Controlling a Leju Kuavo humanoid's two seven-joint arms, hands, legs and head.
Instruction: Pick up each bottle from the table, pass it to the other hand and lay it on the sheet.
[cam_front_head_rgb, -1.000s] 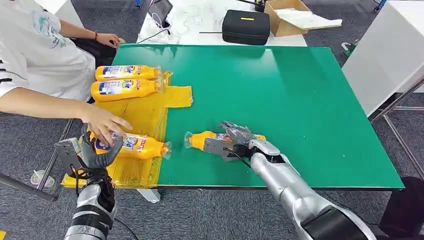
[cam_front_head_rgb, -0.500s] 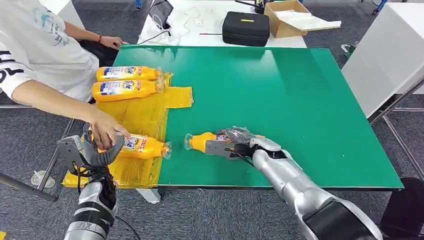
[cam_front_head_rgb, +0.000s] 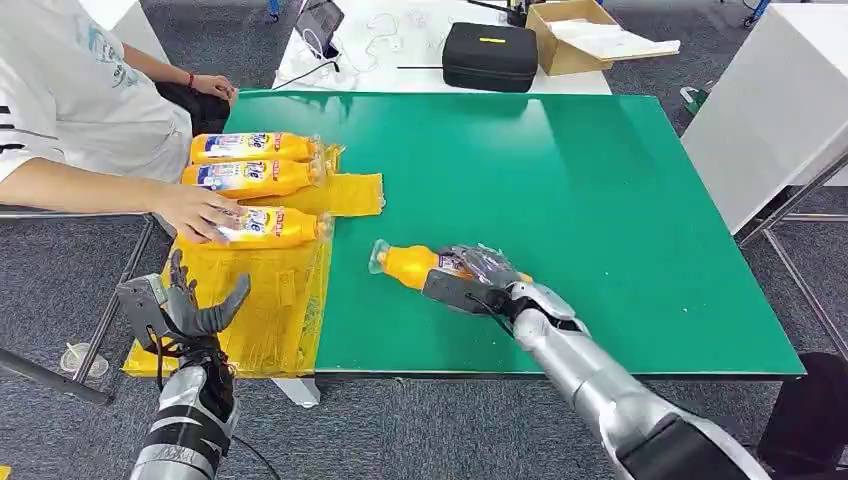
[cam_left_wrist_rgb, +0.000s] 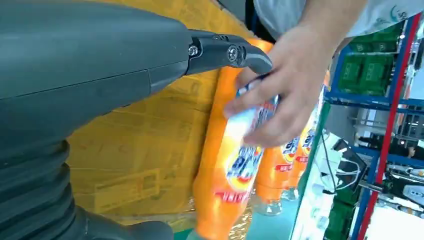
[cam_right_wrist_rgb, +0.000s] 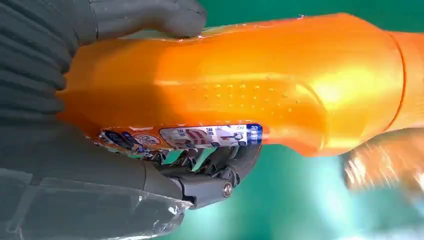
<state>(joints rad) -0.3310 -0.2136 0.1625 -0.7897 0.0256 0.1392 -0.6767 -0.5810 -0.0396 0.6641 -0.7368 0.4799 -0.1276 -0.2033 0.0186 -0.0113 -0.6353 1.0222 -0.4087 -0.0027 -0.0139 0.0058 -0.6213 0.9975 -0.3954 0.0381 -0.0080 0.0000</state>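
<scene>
My right hand (cam_front_head_rgb: 472, 283) grips an orange bottle (cam_front_head_rgb: 408, 266) around its body on the green table (cam_front_head_rgb: 600, 200), the clear cap pointing left. In the right wrist view the thumb (cam_right_wrist_rgb: 150, 17) and fingers (cam_right_wrist_rgb: 215, 172) wrap the bottle (cam_right_wrist_rgb: 240, 85). My left hand (cam_front_head_rgb: 186, 306) is open and empty, fingers spread, at the near left of the yellow sheet (cam_front_head_rgb: 275, 300). A person's hand (cam_front_head_rgb: 203, 212) rests on a third bottle (cam_front_head_rgb: 275, 227) lying on the sheet beside two other bottles (cam_front_head_rgb: 255, 147) (cam_front_head_rgb: 255, 176). The left wrist view shows this bottle (cam_left_wrist_rgb: 235, 170) under the person's hand (cam_left_wrist_rgb: 285, 85).
A person in a white shirt (cam_front_head_rgb: 70, 90) sits at the table's left side, one arm reaching over the sheet. A black case (cam_front_head_rgb: 490, 52) and a cardboard box (cam_front_head_rgb: 570, 30) stand on a white table behind. A white cabinet (cam_front_head_rgb: 770, 110) is at the right.
The person slid the third bottle away from my left hand, up the sheet beside the other two. My left hand now stands empty. My right hand closed further around its bottle.
</scene>
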